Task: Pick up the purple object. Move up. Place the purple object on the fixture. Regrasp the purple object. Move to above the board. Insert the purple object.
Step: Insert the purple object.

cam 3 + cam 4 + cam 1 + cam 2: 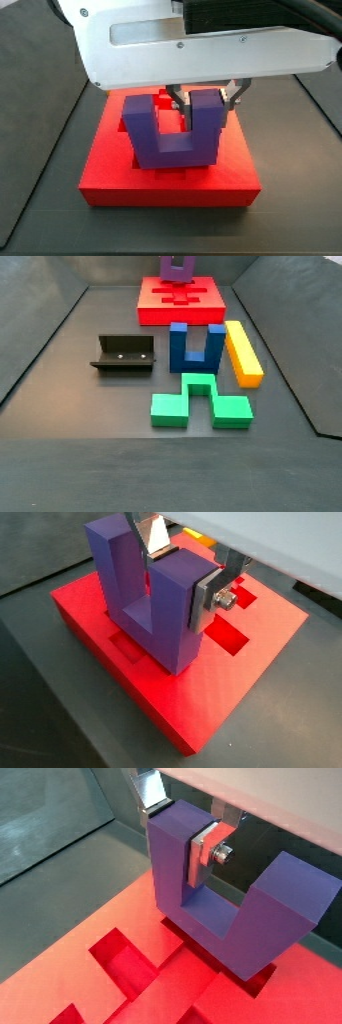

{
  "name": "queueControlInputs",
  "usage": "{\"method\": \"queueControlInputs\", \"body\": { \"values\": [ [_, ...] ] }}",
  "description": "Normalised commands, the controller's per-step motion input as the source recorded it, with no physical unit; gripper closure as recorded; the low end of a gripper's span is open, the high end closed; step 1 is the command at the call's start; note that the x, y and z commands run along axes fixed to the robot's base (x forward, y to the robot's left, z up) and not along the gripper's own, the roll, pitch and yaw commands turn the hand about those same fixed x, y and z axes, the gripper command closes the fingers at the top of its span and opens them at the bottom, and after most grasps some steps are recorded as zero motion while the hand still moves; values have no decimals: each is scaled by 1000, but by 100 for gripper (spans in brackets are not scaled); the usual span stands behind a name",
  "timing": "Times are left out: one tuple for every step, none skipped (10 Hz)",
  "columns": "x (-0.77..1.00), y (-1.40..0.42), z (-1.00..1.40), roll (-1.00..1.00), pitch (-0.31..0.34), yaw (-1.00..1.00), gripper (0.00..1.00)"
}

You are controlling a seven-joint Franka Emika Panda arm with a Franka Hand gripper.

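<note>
Overhead, claw (201, 830) clamped on purple object (227, 903), base just above board (94, 983).

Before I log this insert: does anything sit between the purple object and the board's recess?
Nothing visible does. The gripper holds one prong of the purple object, whose base is still just above the board's recess.
</note>
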Motion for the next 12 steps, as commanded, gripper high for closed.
{"method": "queueControlInputs", "body": {
  "values": [
    [0, 54, -9, 21, 27, -194, 100],
    [0, 0, -83, 46, 0, -140, 100],
    [0, 0, -97, 31, 0, 0, 100],
    [0, -97, -31, 64, 0, 0, 100],
    [0, -177, 0, 90, 0, 0, 100],
    [0, -189, 0, 81, 0, 0, 100],
    [0, -180, 0, 104, 0, 20, 100],
    [54, -3, -31, 93, 0, 43, 100],
    [51, 9, -31, 40, 3, 20, 100],
    [0, 29, -14, 0, 0, 49, 100],
    [0, 0, -37, -3, -50, 71, 100],
    [0, 0, -31, 0, 0, 0, 100]
  ]
}}
